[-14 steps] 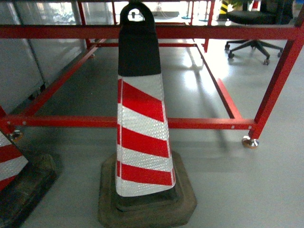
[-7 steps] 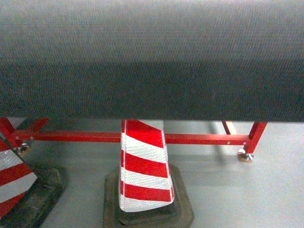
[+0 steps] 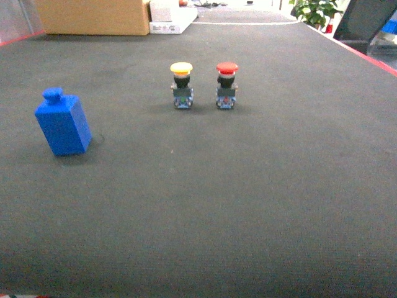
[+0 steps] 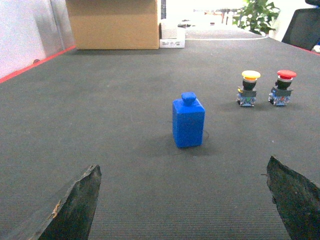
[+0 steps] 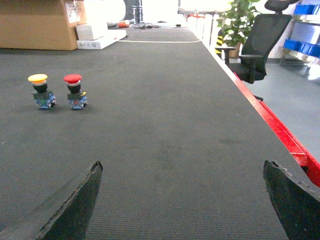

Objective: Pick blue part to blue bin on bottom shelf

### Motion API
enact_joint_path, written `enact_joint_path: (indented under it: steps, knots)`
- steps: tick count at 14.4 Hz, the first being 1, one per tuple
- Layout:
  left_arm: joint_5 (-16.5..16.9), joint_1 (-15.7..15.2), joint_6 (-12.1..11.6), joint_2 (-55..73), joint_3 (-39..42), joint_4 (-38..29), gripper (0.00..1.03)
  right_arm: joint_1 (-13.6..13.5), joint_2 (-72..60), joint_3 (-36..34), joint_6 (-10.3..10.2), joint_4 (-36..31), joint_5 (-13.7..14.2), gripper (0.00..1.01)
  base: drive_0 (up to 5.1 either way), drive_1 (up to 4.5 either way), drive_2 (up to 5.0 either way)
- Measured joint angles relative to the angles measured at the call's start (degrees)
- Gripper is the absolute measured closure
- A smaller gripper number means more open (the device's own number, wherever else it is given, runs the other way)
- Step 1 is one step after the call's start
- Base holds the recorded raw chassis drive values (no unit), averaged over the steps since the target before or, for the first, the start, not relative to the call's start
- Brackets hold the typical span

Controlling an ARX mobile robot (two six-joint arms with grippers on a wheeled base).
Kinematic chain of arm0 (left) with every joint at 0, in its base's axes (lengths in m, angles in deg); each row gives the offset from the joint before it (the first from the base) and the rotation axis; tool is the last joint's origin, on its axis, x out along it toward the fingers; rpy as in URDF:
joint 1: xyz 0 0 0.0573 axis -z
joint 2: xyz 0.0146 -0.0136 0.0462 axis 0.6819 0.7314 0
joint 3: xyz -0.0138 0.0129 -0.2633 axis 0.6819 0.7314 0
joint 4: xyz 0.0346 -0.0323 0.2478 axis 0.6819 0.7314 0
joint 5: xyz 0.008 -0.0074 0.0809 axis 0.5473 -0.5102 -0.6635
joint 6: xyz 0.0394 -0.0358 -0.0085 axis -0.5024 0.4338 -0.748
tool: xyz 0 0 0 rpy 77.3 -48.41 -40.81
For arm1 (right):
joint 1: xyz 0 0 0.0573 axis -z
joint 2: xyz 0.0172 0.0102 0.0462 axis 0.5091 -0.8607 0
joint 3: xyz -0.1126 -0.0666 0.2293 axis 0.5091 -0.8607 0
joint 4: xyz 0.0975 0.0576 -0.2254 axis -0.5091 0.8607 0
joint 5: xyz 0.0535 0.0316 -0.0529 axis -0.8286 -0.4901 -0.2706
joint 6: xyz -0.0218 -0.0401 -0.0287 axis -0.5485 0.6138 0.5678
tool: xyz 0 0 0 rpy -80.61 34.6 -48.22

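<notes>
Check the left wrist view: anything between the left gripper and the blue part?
Nothing. In the left wrist view only bare dark mat lies between the open left gripper and the blue part, which stands upright ahead.

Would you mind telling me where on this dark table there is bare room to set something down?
The table mat is bare across the whole near half, below the blue part and the two buttons. It is also open right of the red button, towards the red edge. The tightest spot is between the yellow button and the red one. A cardboard box borders the far edge.
</notes>
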State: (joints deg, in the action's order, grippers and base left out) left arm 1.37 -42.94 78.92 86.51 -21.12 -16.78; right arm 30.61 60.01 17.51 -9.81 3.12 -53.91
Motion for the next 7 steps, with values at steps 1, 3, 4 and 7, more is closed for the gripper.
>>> enact_joint_path:
  steps: [1,3,4,7]
  knots:
    - [0.1,0.0,0.0,0.0,0.0,0.0,0.05,0.0,0.0,0.0,0.0,-0.3,0.1,0.03,0.0,0.00,0.0]
    - [0.0,0.0,0.0,0.0,0.0,0.1,0.05,0.0,0.0,0.0,0.0,0.0,0.1,0.03,0.0,0.00,0.0]
    - [0.0,0.0,0.0,0.0,0.0,-0.1,0.05,0.0,0.0,0.0,0.0,-0.1,0.1,0.03,0.0,0.00,0.0]
    - [0.1,0.0,0.0,0.0,0.0,0.0,0.05,0.0,0.0,0.0,0.0,-0.1,0.0,0.03,0.0,0.00,0.0]
